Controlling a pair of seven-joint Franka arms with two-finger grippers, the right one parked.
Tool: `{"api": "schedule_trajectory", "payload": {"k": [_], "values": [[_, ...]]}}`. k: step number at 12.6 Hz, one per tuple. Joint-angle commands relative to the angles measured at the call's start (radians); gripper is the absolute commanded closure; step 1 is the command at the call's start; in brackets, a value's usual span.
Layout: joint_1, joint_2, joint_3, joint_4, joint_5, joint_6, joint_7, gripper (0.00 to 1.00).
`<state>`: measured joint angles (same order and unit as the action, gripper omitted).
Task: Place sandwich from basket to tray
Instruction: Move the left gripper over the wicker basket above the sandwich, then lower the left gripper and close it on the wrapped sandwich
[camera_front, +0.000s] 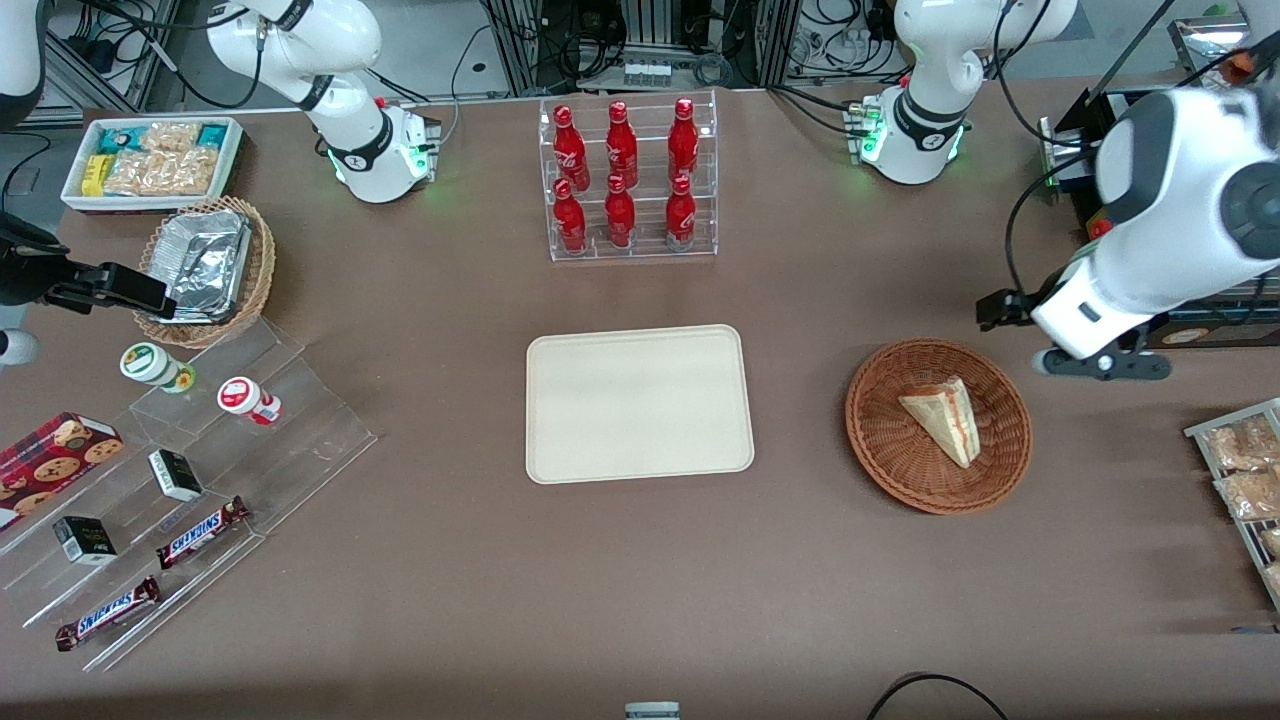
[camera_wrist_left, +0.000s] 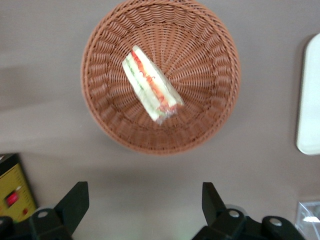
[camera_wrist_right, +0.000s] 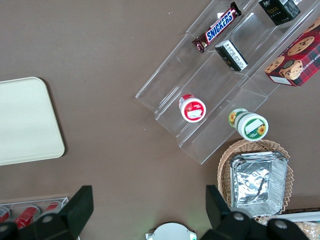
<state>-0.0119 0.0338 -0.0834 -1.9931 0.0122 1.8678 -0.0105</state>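
Sandwich (camera_wrist_left: 151, 85) in basket (camera_wrist_left: 210, 107), hand (camera_wrist_left: 141, 202) spread wide above.

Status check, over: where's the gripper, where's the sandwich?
Gripper open, empty, above table beside basket. Sandwich lying in basket. Tray bare. Nothing between basket and tray.

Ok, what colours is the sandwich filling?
Red, orange and green along the sandwich edge, clearest in the left wrist view.
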Motion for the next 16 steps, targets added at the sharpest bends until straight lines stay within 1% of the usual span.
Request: {"api": "schedule_trajectory", "payload": {"k": [1,3,8,9,12,16], "values": [[0.004,0.003,-0.001,-0.137,0.005,0.172,0.000,0.00],[0.004,0.037,-0.001,-0.176,0.005,0.258,-0.023,0.00],[0.004,0.089,0.001,-0.177,0.006,0.320,-0.202,0.00],[0.006,0.101,0.001,-0.176,0.006,0.339,-0.260,0.00],[-0.002,0.164,-0.003,-0.174,0.008,0.450,-0.545,0.00],[-0.020,0.199,-0.003,-0.176,0.008,0.519,-0.672,0.00]]}}
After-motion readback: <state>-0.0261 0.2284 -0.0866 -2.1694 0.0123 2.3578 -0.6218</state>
